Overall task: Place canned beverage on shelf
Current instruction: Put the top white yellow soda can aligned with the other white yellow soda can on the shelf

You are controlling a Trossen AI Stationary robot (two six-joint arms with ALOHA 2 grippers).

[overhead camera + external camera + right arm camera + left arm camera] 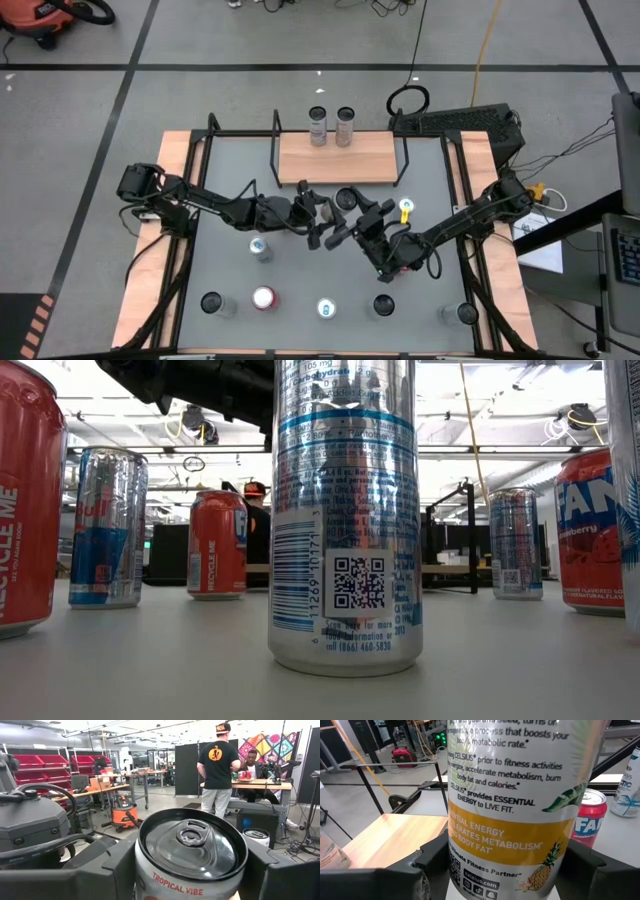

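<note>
Gripping one black-topped can (192, 851) between my left hand (318, 210) and right hand (362, 222), I hold it mid-counter, near the shelf (338, 158) bearing two cans (331, 126).

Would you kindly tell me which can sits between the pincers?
The black-topped Celsius can just in front of the shelf: left pincer and right pincer both clasp it, while every other can stands free.

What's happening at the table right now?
Both arms meet mid-table at one white-and-orange Celsius drink can with a black top. The left gripper is clamped on its sides, and the right gripper is around the same can. It is not yet on the light-wood shelf with black rod frames, where two silver cans stand.
</note>
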